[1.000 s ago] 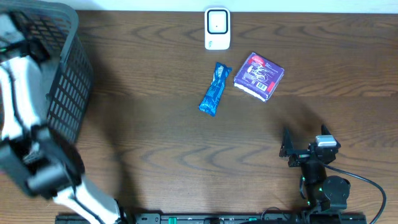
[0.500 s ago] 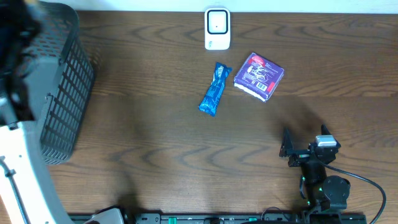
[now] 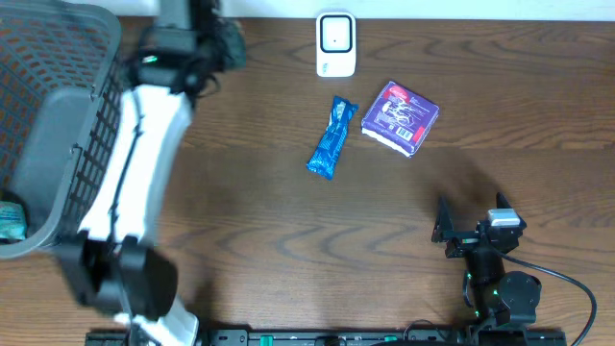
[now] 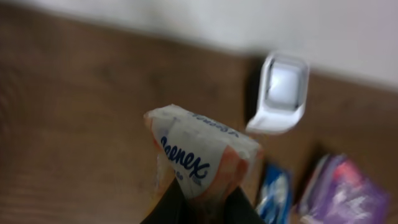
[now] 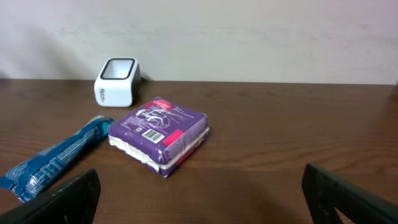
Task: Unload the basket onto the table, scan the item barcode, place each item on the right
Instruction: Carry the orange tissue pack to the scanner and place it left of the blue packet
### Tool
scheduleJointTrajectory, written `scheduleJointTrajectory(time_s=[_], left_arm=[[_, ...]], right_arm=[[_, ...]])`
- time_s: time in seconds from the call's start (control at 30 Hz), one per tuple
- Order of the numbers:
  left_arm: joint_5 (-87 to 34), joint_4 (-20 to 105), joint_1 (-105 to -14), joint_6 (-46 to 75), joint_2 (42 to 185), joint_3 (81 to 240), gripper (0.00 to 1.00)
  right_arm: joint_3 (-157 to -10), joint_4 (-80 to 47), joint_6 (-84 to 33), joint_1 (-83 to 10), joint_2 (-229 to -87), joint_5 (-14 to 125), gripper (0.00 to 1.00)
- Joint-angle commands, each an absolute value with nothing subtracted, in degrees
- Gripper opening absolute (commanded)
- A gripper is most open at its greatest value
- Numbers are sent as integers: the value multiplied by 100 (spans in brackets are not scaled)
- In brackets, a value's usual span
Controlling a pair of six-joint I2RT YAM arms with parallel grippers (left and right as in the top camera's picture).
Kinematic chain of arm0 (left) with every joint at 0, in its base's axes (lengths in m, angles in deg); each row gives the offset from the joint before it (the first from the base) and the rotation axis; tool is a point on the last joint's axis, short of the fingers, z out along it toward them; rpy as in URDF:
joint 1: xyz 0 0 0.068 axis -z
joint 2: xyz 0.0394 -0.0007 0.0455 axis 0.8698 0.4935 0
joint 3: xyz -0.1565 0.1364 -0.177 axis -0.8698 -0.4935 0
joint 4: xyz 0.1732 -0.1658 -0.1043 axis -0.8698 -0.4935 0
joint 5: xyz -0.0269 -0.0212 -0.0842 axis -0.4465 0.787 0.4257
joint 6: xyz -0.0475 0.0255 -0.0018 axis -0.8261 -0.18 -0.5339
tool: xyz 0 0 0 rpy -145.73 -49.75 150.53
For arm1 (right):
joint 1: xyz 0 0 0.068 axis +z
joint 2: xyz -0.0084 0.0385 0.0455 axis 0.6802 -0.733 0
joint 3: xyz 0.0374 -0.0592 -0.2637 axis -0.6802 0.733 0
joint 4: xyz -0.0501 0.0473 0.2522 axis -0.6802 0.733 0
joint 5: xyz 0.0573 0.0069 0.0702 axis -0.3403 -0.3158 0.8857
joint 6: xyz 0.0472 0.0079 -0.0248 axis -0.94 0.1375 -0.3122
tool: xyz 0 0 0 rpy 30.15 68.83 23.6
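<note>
In the left wrist view my left gripper (image 4: 205, 202) is shut on a white and orange Kleenex tissue pack (image 4: 199, 155), held up over the table. The white barcode scanner (image 4: 283, 93) stands ahead and to the right of the pack, apart from it. Overhead, the left gripper (image 3: 223, 43) sits at the table's back edge, left of the scanner (image 3: 335, 43); the pack does not show there. My right gripper (image 3: 471, 226) rests open near the front right with nothing between its fingers (image 5: 74, 193).
A dark mesh basket (image 3: 91, 125) fills the left side, with a small packet (image 3: 10, 219) in it. A blue snack packet (image 3: 332, 137) and a purple pack (image 3: 400, 117) lie near the scanner. The left arm (image 3: 135, 173) reaches across the table's left part.
The left arm has swung out from over the basket to the back of the table, ending just left of the scanner. The right arm has not moved.
</note>
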State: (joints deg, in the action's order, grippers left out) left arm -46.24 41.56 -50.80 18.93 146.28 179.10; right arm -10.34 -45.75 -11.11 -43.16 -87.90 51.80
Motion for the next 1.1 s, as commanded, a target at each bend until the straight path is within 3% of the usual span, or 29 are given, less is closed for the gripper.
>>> scheduleJointTrajectory(time_s=[0.0,0.27,0.6,0.87,1.07], left_arm=[[-4895,3975,-4809,1928,15227,17848,7],[-4830,3664,-4031,922,16458,17848,7],[-4832,4197,-3155,-354,16836,17848,8],[-4963,4729,-2831,-391,16845,17851,7],[-6792,4488,-3085,627,16528,17975,8]], right_arm=[[-1026,-4555,-1187,-4276,-8759,5172,99],[-1026,-4555,-1187,-4276,-8759,5169,99],[-1026,-4555,-1187,-4276,-8759,5169,99],[-1026,-4553,-1187,-4276,-8759,5172,99],[-1026,-4555,-1187,-4276,-8759,5172,99]])
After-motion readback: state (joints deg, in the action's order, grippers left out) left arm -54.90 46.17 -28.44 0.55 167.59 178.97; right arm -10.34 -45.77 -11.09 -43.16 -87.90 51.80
